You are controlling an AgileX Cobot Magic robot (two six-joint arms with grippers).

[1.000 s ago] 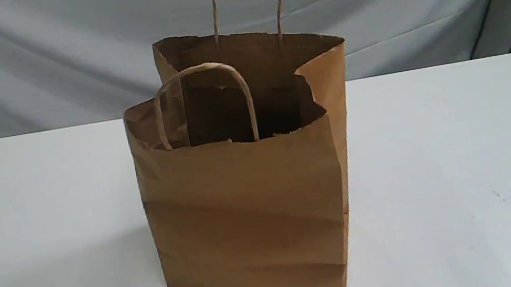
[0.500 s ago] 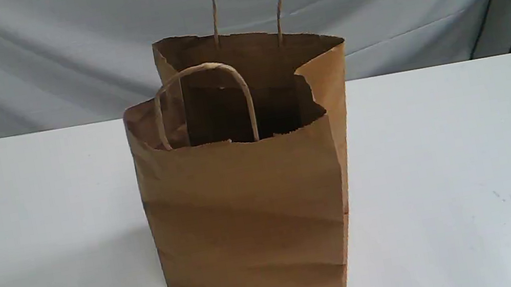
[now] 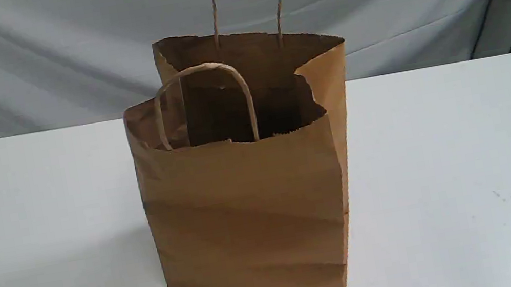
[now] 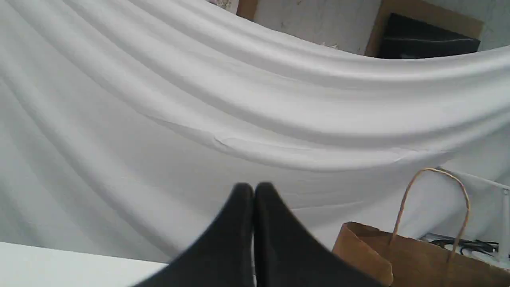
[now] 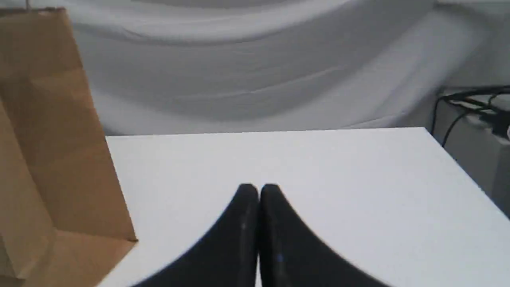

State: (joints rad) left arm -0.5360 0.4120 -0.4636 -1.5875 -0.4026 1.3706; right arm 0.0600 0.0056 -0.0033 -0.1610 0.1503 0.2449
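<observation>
Left gripper (image 4: 254, 190) pressed together, empty, near the top of the paper bag (image 3: 244, 202). Right gripper (image 5: 259, 191) also closed, empty, above the white table (image 3: 467, 139) beside it.

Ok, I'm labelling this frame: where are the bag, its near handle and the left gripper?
bag (image 3: 245, 207), exterior view, front panel.
near handle (image 3: 196, 67), exterior view, top of the loop.
left gripper (image 4: 254, 188), left wrist view, between the shut fingertips.
</observation>
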